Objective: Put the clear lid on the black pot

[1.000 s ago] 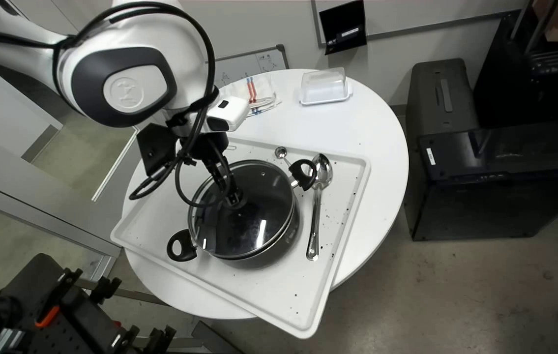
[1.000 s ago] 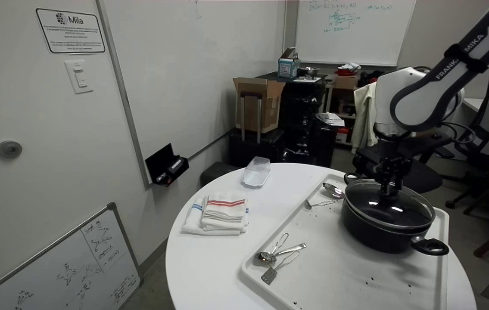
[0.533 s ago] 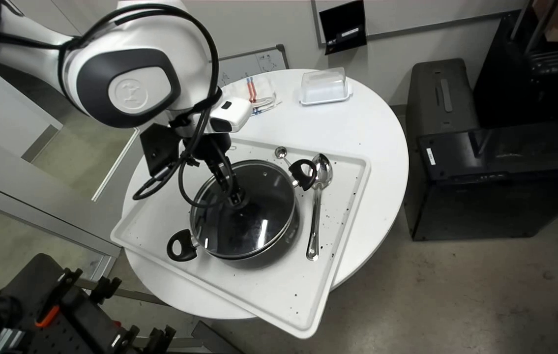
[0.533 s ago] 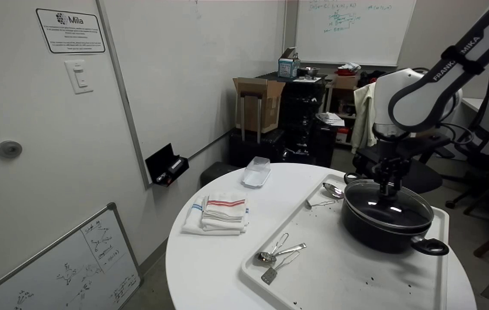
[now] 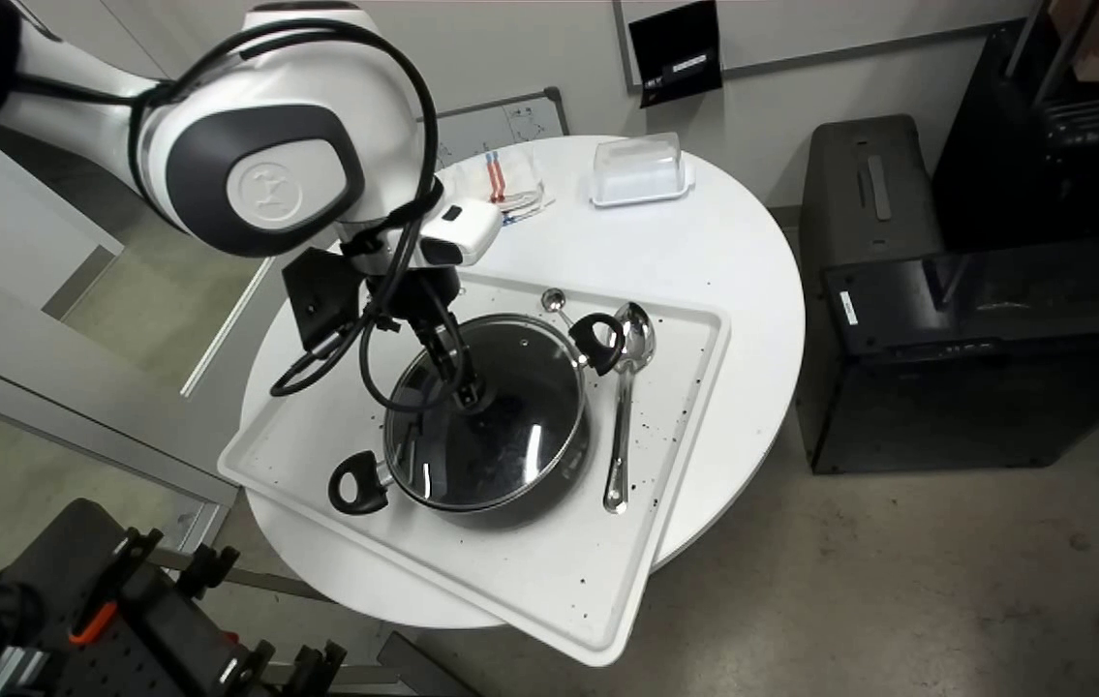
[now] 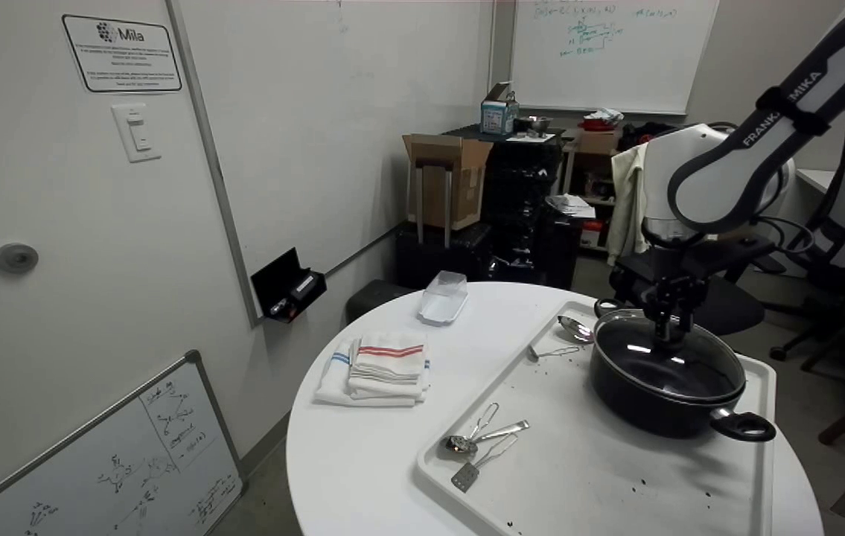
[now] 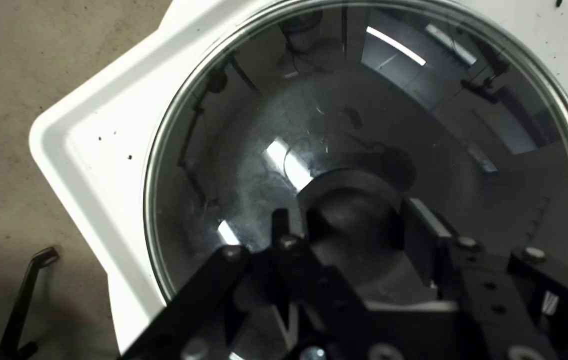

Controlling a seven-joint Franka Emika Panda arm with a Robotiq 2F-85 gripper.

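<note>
The clear lid (image 5: 510,450) lies on the black pot (image 6: 642,402), and its rim sits level and close on the pot's rim in both exterior views. The lid's metal ring also shows in the wrist view (image 7: 464,115), where the pot is hidden beneath the dark glass. My gripper (image 5: 469,395) points down at the middle of the lid. In the wrist view my gripper (image 7: 351,215) has one finger on each side of the dark knob, with the knob filling the space between them. The pot's two black handles stick out past the lid.
The pot stands on a white tray (image 6: 586,461) on a round white table. A large silver spoon (image 5: 621,407) and a small spoon (image 5: 554,302) lie beside it. Several small utensils (image 6: 478,447), folded towels (image 6: 390,370) and a clear plastic box (image 6: 444,299) lie farther off.
My gripper and the lid have moved slightly right in the view showing the spoon. The lid has come down, and the gap at its edge has closed. The pot has not moved.
</note>
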